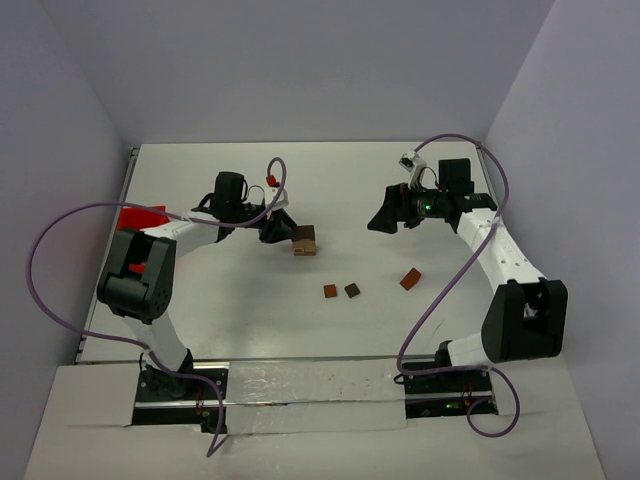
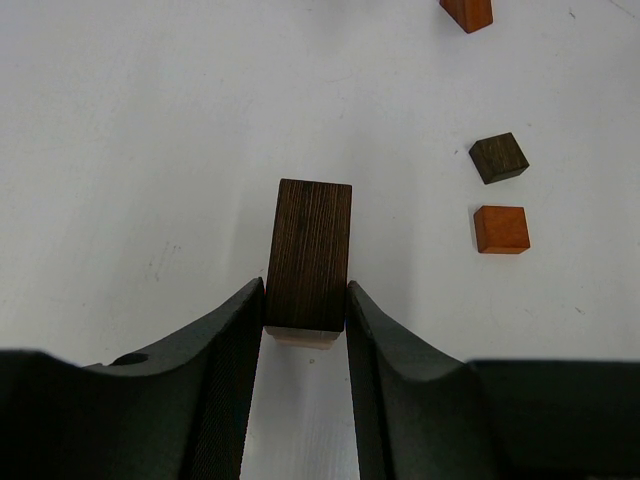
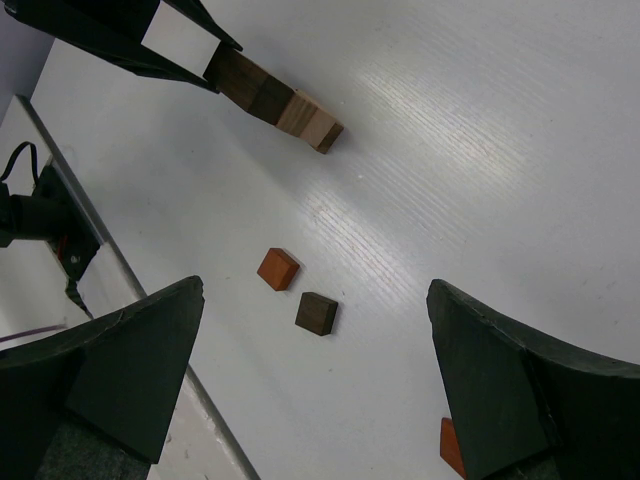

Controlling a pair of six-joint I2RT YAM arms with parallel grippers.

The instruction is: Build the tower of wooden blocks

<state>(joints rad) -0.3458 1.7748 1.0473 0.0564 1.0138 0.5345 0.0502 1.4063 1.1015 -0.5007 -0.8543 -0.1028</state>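
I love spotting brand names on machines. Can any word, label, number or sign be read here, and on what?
None: no writing shows on the black-and-white left arm and right arm, the dark brown wooden block, the small loose wooden blocks, the red plastic bin or the white table.

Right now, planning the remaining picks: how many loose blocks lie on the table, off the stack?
3. An orange-brown block and a dark brown block sit side by side; a second orange-brown block lies to their right. Others may be hidden.
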